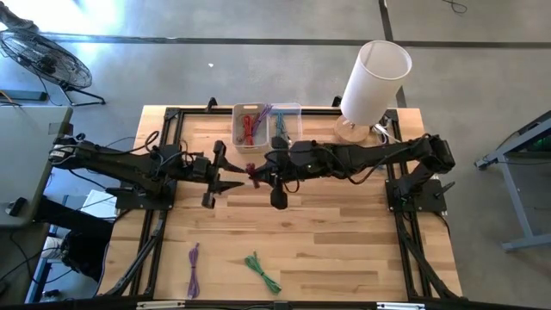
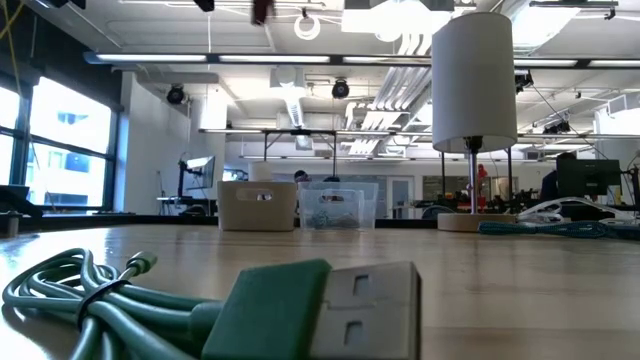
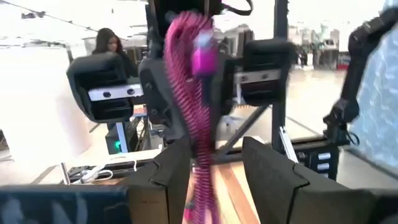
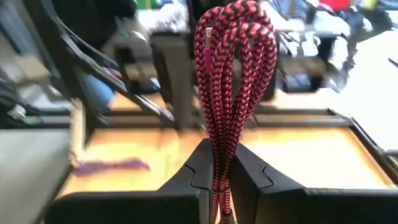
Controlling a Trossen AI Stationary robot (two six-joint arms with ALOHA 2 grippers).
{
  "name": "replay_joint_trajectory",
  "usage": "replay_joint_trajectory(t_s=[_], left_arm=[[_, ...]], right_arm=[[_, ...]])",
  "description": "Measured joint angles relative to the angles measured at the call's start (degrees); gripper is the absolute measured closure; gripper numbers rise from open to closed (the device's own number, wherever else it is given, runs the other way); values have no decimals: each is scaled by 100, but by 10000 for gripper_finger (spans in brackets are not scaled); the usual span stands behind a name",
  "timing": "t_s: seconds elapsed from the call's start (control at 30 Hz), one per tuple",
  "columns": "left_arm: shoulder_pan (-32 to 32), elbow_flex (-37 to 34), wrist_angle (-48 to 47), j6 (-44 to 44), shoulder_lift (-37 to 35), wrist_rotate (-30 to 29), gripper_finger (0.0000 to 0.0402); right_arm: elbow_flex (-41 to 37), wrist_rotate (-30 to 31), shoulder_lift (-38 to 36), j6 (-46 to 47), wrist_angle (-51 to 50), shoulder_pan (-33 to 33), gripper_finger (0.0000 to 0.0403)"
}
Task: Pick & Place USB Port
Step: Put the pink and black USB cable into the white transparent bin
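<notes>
A pink-and-red braided USB cable, coiled into a long bundle, hangs in the air over the middle of the table between my two grippers. My right gripper comes from the table's right and is shut on it. My left gripper faces it from the table's left, open. Its fingers stand on either side of the bundle's lower part; whether one of them touches the cable I cannot tell. The low view shows only a red bit of the cable at its top edge. My right gripper pinches the cable bundle between its two fingers, several strands together. The fingers come about level from the table's right and lie across the bundle. The looped end stands up above the fingers, clear of the table.
A green cable and a purple cable lie near the table's front edge; the green one's plug fills the low view. A tan bin with red cables, a clear bin and a white lamp stand at the far edge.
</notes>
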Motion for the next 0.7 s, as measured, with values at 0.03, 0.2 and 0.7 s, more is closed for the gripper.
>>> replay_joint_trajectory(t_s=[0.03, 0.2, 0.7], left_arm=[[-4, 0, -86, 74, -78, 18, 257], [-2, 0, -503, 408, -504, -27, 256], [-4, 2, -2827, 902, -1642, -1475, 255]], right_arm=[[-1, 158, -17, 12, -133, 31, 385], [-3, 987, -295, 238, -755, 136, 385], [8, 2465, -838, 2634, -2926, -538, 385]])
